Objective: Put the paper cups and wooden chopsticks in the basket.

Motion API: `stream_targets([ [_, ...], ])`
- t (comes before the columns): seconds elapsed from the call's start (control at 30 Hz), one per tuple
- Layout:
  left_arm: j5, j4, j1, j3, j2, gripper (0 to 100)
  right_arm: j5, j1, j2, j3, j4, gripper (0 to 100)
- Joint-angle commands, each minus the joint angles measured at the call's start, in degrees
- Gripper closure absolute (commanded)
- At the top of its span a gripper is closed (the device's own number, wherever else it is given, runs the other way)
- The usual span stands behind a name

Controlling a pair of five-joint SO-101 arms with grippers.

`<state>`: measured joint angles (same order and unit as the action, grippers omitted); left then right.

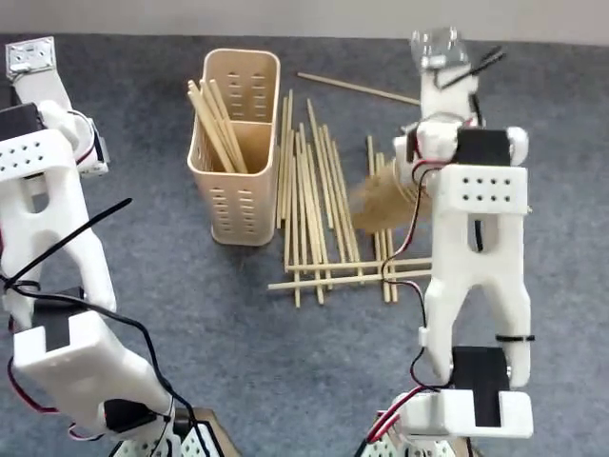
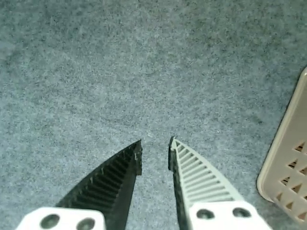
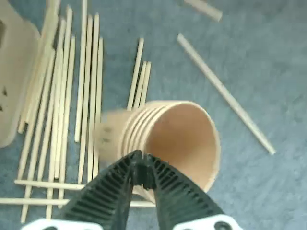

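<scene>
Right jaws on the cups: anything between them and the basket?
Only loose chopsticks lying flat on the table between the paper cups and the basket; nothing upright.

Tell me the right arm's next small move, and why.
Probably carry the lifted paper cups right, away from the basket, and set them down on the table. The right gripper looks shut on the rim of the nested cups, which hang tilted over the loose chopsticks. The basket stands just beyond those chopsticks, with room left inside.
</scene>
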<state>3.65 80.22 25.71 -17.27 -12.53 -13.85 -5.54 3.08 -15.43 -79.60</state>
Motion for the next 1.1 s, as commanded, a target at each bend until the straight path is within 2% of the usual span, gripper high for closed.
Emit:
stream_targets([
  [0.0,-0.8,-0.3,0.9,-0.2,2.9,88,-1.1,-1.1,-1.6,-15.6,-4.4,99.5],
  [0.13,-0.8,-0.4,1.4,-0.2,3.0,88,-1.0,-2.9,-6.2,-29.1,-5.9,99.5],
  [0.23,-0.9,-0.2,1.5,-0.2,2.9,88,-1.1,-2.7,-9.0,-35.2,-12.0,99.5],
  [0.33,-2.4,-0.4,3.3,-0.2,2.9,88,-4.5,2.9,-10.9,-36.1,-18.1,99.5],
  [0.5,-3.2,-0.5,4.7,-0.1,2.8,88,-4.0,18.4,-18.3,-34.8,-16.9,99.0],
  [0.6,-3.2,-0.4,4.4,-0.1,2.7,88,-1.1,23.7,-25.5,-34.9,-13.3,87.9],
  [0.7,-3.2,-0.3,4.4,0.0,2.7,88,-2.8,26.2,-30.6,-34.9,-14.5,72.8],
  [0.77,-3.2,-0.5,4.5,0.4,2.7,88,-2.7,26.7,-33.1,-34.6,-14.9,66.4],
  [1.07,-3.2,-4.7,2.9,6.1,2.8,88,0.4,24.7,-42.7,-34.5,-15.2,65.2],
])
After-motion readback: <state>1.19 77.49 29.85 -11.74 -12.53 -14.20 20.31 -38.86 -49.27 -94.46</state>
